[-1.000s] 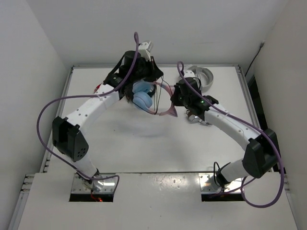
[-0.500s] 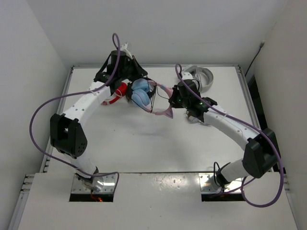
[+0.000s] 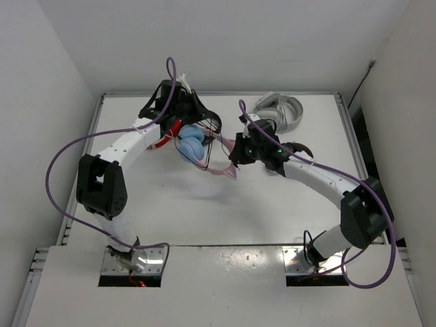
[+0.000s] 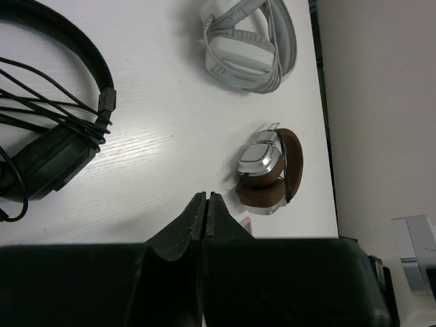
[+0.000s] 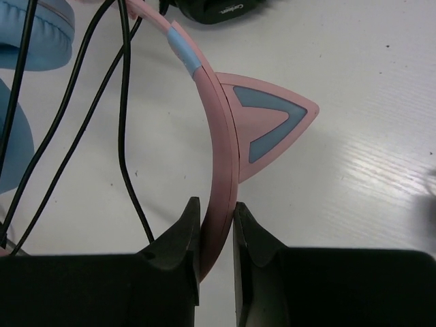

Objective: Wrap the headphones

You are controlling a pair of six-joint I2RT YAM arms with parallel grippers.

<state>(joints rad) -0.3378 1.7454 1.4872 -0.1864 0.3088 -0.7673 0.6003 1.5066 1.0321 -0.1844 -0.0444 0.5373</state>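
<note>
The headphones have light blue ear cups (image 3: 191,145) and a thin pink headband (image 3: 227,165) with cat ears, held above the table centre. My right gripper (image 3: 238,154) is shut on the headband (image 5: 216,204), next to one cat ear (image 5: 267,125). The thin black cable (image 5: 123,136) loops past the band and cups (image 5: 35,33). My left gripper (image 3: 201,117) is behind the cups. In the left wrist view it (image 4: 205,198) is shut, with no cable showing between the jaws.
A red pair (image 3: 165,137) lies left of the blue cups. A black pair (image 4: 54,146) with cable strands over it lies at the back centre, and a white pair (image 3: 279,109) and a brown-and-silver pair (image 4: 267,170) lie at the back right. The table's right edge (image 4: 325,136) is close.
My right gripper has carried the headband left and nearer. The blue cups have shifted left with it. My left gripper swung left off the cups, then back behind them.
</note>
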